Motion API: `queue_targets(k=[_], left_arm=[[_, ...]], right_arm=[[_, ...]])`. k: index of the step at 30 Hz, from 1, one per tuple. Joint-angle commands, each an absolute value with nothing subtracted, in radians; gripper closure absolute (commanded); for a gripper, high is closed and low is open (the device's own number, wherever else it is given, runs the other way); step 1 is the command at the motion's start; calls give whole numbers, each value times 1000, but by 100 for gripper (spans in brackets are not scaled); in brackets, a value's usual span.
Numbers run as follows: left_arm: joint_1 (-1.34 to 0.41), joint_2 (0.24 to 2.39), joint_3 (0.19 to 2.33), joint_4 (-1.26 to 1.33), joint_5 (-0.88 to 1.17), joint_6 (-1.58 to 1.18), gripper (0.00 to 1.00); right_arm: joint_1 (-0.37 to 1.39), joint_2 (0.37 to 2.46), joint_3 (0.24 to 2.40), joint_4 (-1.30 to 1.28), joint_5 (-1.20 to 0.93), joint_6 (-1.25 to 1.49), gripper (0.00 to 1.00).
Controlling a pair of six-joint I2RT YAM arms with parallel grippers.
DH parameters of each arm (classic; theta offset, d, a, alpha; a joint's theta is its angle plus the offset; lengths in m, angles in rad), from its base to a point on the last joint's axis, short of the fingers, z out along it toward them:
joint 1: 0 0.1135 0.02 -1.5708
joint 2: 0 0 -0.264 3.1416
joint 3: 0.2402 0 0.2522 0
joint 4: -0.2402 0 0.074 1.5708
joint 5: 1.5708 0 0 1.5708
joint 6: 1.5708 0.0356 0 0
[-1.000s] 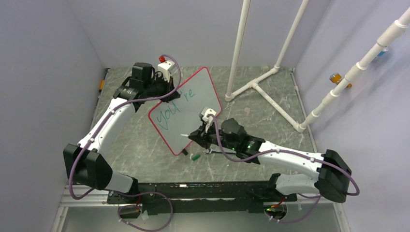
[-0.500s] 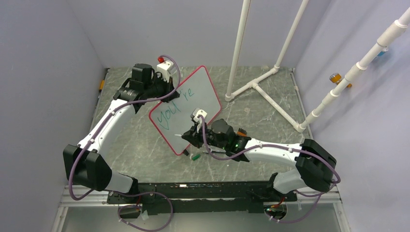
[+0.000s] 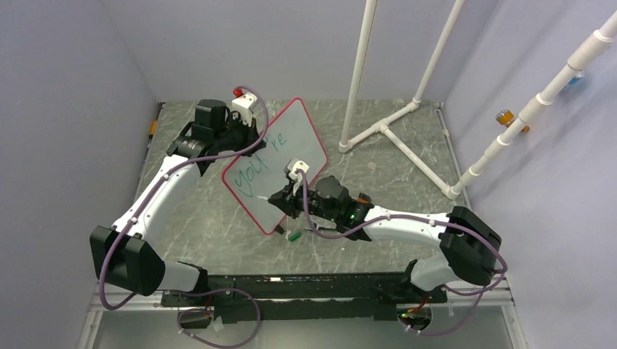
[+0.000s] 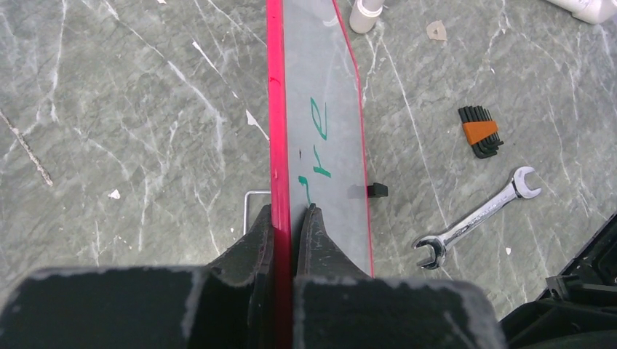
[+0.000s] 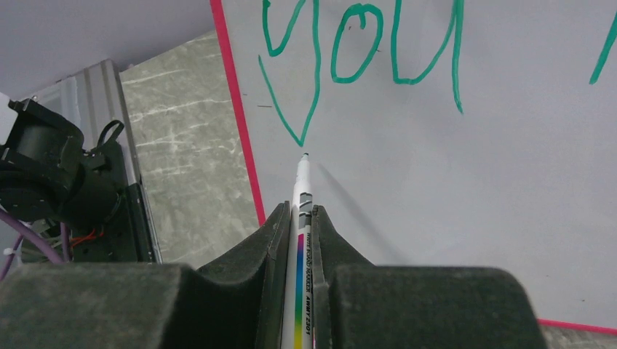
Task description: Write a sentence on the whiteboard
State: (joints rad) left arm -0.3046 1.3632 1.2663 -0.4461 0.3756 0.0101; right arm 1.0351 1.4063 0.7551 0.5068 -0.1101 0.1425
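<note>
grey marbled table [image 3: 211,211] carries the tilted glossy white red-framed whiteboard [image 3: 285,151] | left gripper [image 4: 291,215] jaws clenched on whiteboard's red frame | right gripper [image 5: 295,212] jaws grasping white marker [image 5: 301,187], tip just below green handwritten sentence [image 5: 356,51] "you're" on whiteboard

Both arms same build: white shell links, black joint housings, big rounded black blocks at elbows. Left arm [image 3: 164,189], right arm [image 3: 407,222]. Purple cable [image 3: 218,151] runs along each arm, w/ loose loops by the black base rail [image 3: 291,287]. Small white camera box [image 3: 244,104] per wrist. Green LED [image 3: 354,216] lit on right wrist. Left hand [image 4: 289,211] & right hand [image 5: 298,209]: matte black tapered fingers, edges scuffed pale.
</note>
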Motion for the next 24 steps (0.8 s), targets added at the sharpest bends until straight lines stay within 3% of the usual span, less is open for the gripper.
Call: queue_targets(k=[1,24], left_arm=[[-282,1401,1221,-563,56,290,100],[-282,1414,1234,-574,60,285,100]], right_arm=[[1036,1443,815,568,-98,141,100],[1041,1493,792,588,-175,181,100]])
